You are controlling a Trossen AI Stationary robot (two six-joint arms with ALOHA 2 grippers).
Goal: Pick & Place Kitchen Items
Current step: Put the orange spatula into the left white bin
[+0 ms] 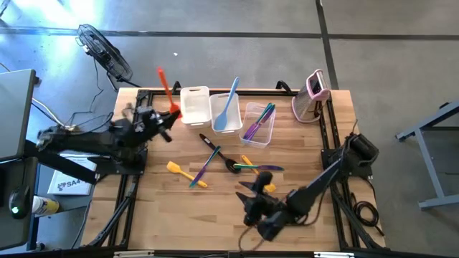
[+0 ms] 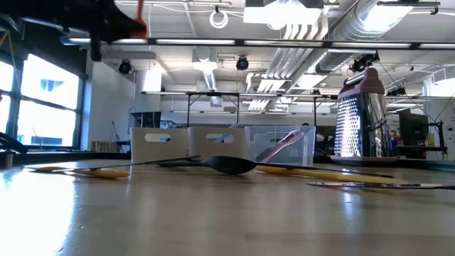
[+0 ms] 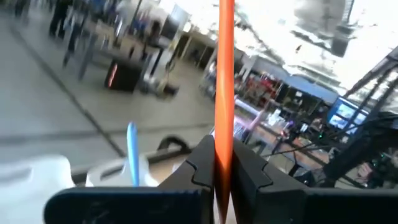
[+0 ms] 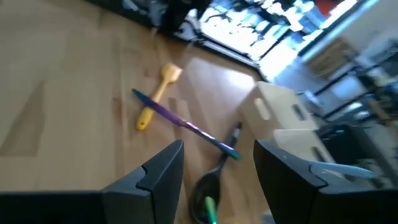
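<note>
Two hands up: my left hand [image 1: 171,115] is clamped on the orange spatula [image 1: 166,89], raised beside the leftmost tub [image 1: 194,104] at the bench's [image 1: 143,215] far left. My right hand [image 1: 247,199], fingers apart and empty, hovers near the front, by the yellow spatula [image 1: 185,174].

We're bright overall, lit from ceiling fixtures [image 2: 284,11] at 12 o'clock. Glare blows out the floor [image 1: 43,14] at 10 o'clock in the high view. Both wrist views are motion-blurred. In the low view, the near table [image 2: 213,220] is soft and sheeny.
</note>
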